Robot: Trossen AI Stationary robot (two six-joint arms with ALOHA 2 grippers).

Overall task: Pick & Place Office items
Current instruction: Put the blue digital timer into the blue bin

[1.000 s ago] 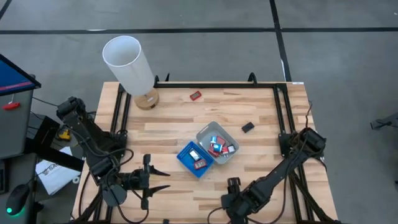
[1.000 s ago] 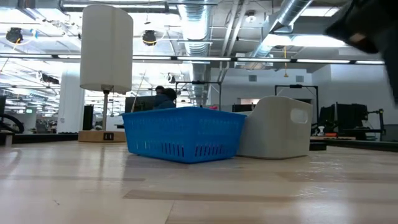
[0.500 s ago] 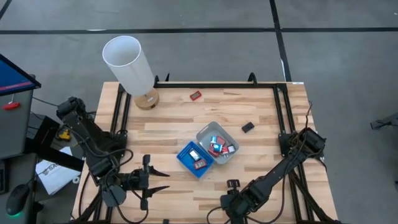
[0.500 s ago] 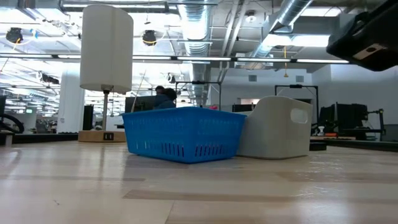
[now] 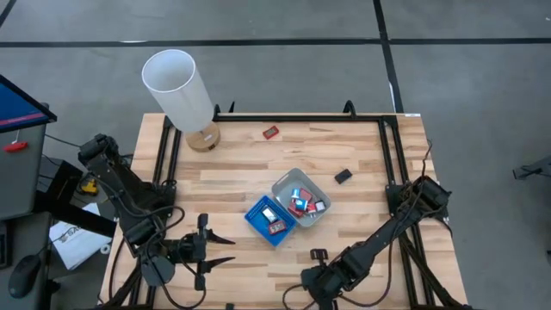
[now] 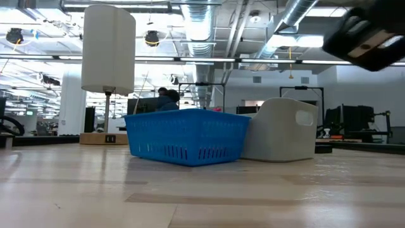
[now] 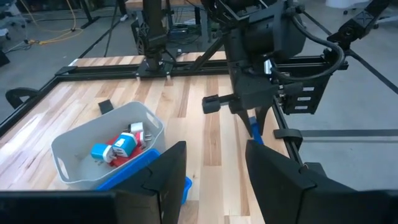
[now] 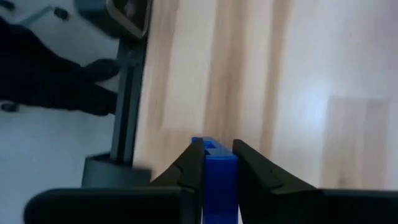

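Note:
My right gripper (image 5: 317,256) stands near the table's front edge, in front of the trays, shut on a small blue office item (image 8: 219,169). That item also shows in the left wrist view (image 7: 254,133). My left gripper (image 5: 229,250) waits open at the near left, touching nothing. A blue tray (image 5: 256,226) and a clear-grey tray (image 5: 320,215) stand side by side mid-table, the blue one holding small red and white pieces, the grey one small red, blue and white pieces. A red piece (image 5: 270,132) lies near the far edge, and a black piece (image 5: 343,176) lies to the right of the trays. My right gripper pinches the blue item by its two opposite sides (image 8: 208,163) between its two fingers. The fingers (image 7: 259,118) come from above and point down. The item sticks out past the fingertips. Whether its lower end rests on the table, I cannot tell.
A tall white cylinder (image 5: 178,84) on a wooden base stands at the far left corner. Black frame rails (image 5: 387,155) run along the table's left, far and right sides. Bare wood lies between the trays and the front edge.
My right gripper has shifted a little toward the table's left along the front edge. In the low view its dark body has come lower and farther into the picture.

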